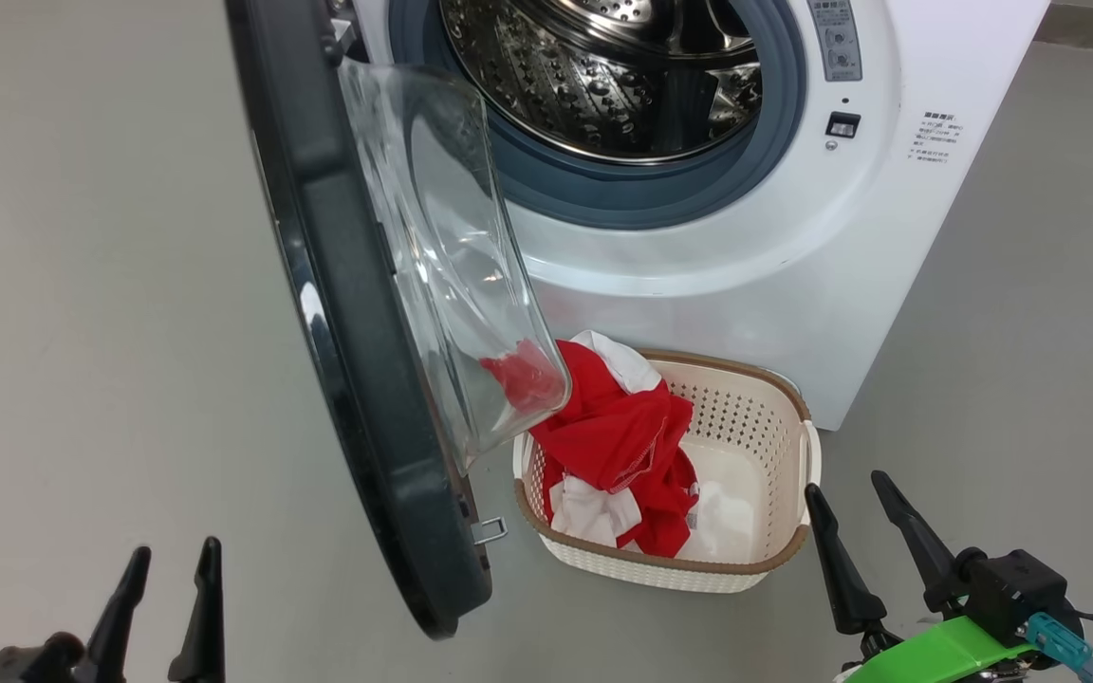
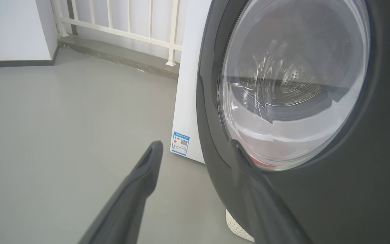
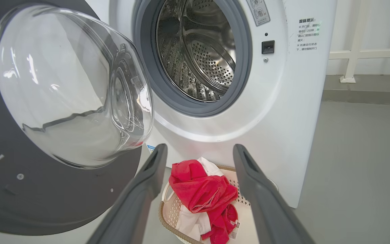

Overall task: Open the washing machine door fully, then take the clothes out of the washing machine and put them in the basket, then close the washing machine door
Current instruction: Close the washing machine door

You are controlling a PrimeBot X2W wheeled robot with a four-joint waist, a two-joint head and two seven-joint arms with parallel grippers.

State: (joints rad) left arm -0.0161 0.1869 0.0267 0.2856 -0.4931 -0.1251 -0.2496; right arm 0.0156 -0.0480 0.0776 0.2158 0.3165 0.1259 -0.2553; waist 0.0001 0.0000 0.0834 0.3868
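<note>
We are holding our left end effector low at the left, over the gray floor. Its two dark fingers are standing apart with nothing between them. In the left wrist view, one finger is showing in front of the black rim of the washing machine door, but we cannot tell if it is touching.

The door is hanging wide open, and its glass bowl is sticking out to the right. Next, the red and white clothes are lying in the basket, piled on its left side. The basket is sitting on the floor, just in front of the white washing machine. The steel drum is shining inside the round opening.

At the right, we are holding our right end effector just beside the basket, with its fingers spread wide and nothing between them.
</note>
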